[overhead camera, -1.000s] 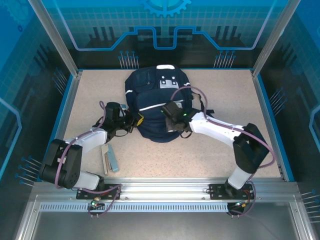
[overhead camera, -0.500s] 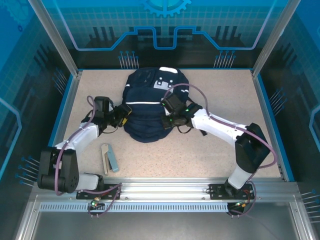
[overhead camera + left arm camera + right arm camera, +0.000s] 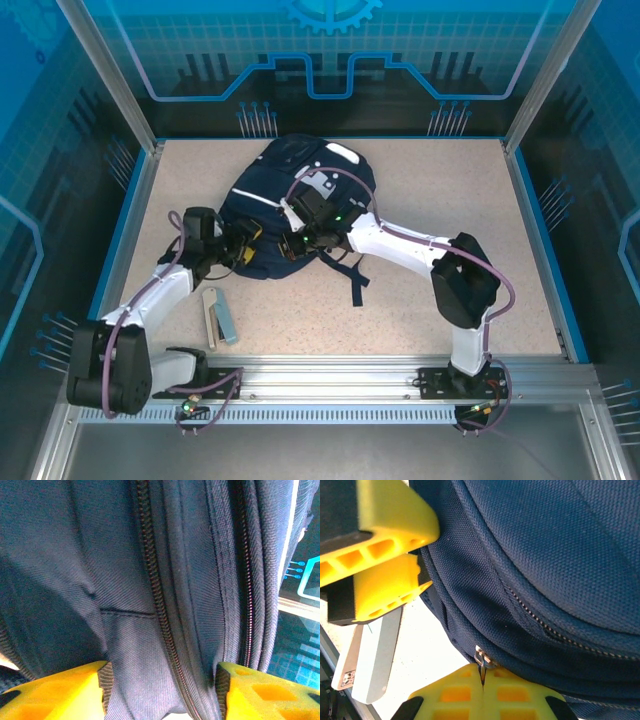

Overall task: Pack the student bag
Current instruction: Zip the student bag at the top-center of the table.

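Note:
The student bag (image 3: 300,175), a dark navy backpack with a white patch, lies tilted in the middle of the table. My right gripper (image 3: 291,240) is at the bag's near edge, shut on a small metal zipper pull (image 3: 481,661) that shows pinched between its yellow fingertips (image 3: 460,695). My left gripper (image 3: 250,241) is against the bag's left near side. Its jaws stand apart, with a fold of bag fabric and a zipper line (image 3: 155,595) between the pads (image 3: 106,687). In the right wrist view the left gripper's yellow fingers (image 3: 390,535) sit close to the bag (image 3: 545,555).
A flat grey item (image 3: 218,316) lies on the table near the left arm, also seen as a pale slab (image 3: 376,655). A dark strap (image 3: 355,285) trails from the bag towards the front. Bare tabletop (image 3: 470,200) lies right of the bag.
The bag has swung and shifted to the left. My right gripper has travelled left along its near edge, still shut. My left gripper has opened and sits at the bag's left side.

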### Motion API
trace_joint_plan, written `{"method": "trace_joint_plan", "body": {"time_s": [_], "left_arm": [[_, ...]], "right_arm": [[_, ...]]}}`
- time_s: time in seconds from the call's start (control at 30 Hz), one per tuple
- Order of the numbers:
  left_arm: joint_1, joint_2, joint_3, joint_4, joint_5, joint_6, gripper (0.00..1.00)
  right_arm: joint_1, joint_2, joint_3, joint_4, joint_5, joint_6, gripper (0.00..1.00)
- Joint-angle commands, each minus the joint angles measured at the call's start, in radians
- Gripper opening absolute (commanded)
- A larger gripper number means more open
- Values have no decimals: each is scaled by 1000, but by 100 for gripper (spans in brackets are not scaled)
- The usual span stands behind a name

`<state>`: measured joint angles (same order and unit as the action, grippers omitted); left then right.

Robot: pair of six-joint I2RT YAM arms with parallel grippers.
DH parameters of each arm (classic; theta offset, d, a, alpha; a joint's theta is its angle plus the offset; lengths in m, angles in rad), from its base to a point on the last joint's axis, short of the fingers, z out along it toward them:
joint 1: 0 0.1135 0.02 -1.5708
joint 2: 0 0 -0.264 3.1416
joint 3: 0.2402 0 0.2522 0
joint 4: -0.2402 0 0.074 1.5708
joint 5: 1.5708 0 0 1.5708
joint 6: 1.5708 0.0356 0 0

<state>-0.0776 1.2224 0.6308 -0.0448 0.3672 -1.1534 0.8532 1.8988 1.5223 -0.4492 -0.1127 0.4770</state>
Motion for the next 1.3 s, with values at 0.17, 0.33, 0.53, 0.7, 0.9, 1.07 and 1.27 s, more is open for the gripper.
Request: {"method": "trace_joint_plan", "body": {"time_s": [0.17, 0.33, 0.53, 0.7, 0.9, 1.07, 1.27], "left_arm": [[-9, 83, 30, 94, 36, -27, 27], [-10, 71, 31, 44, 0, 12, 0], [-9, 38, 18, -3, 4, 52, 0], [-10, 12, 10, -52, 16, 85, 0], [-9, -6, 10, -118, 29, 132, 0], [-10, -10, 6, -121, 54, 156, 0], [-9, -7, 16, -110, 114, 189, 0]], "right_arm": [[23, -61, -39, -40, 75, -49, 0], [-26, -112, -103, -129, 294, -73, 0], [-177, -121, -122, -164, 370, -89, 0], [-271, -62, -52, -165, 348, -119, 0], [-352, 33, 59, -193, 304, -155, 0], [-376, 40, 92, -227, 274, -170, 0], [-388, -7, 78, -287, 238, -185, 0]]}}
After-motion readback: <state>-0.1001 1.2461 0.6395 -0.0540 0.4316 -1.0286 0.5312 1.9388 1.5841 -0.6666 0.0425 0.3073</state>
